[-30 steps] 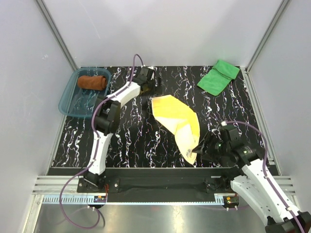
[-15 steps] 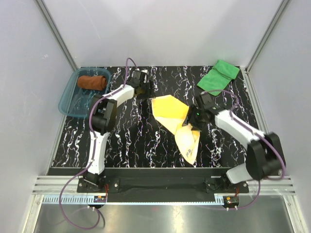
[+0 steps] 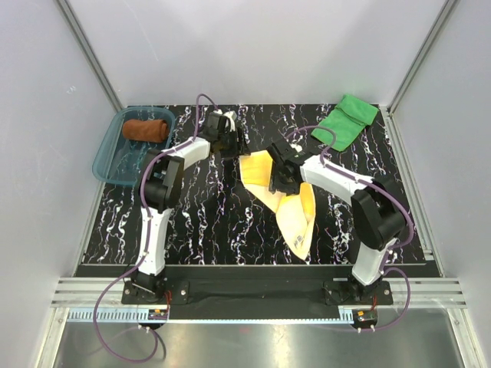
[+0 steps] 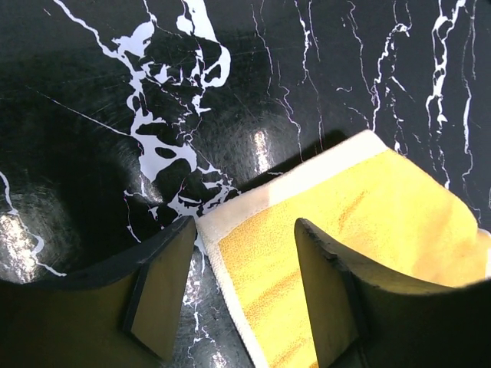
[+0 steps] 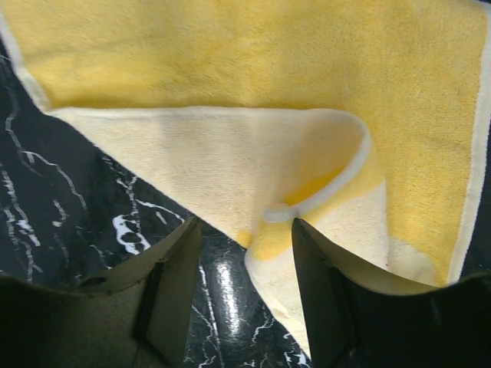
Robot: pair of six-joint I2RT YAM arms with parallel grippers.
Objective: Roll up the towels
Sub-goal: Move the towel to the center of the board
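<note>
The yellow towel (image 3: 295, 211) lies mid-table, partly folded, its pale underside turned up along one edge. My left gripper (image 3: 232, 143) is open, its jaws straddling the towel's far left corner (image 4: 383, 222) just above the table. My right gripper (image 3: 276, 178) is open over the towel's middle fold (image 5: 253, 61), one finger above the cloth and the other above bare table. The green towel (image 3: 345, 121) lies flat at the far right. The rust-brown towel (image 3: 146, 129) lies rolled in the teal tray.
The translucent teal tray (image 3: 115, 159) stands at the far left edge of the black marbled table (image 3: 207, 222). White walls and metal rails close the table on three sides.
My right arm swung from the near right corner in to the towel's middle. The towel's near part is folded much as before. My left gripper stayed at the towel's corner.
</note>
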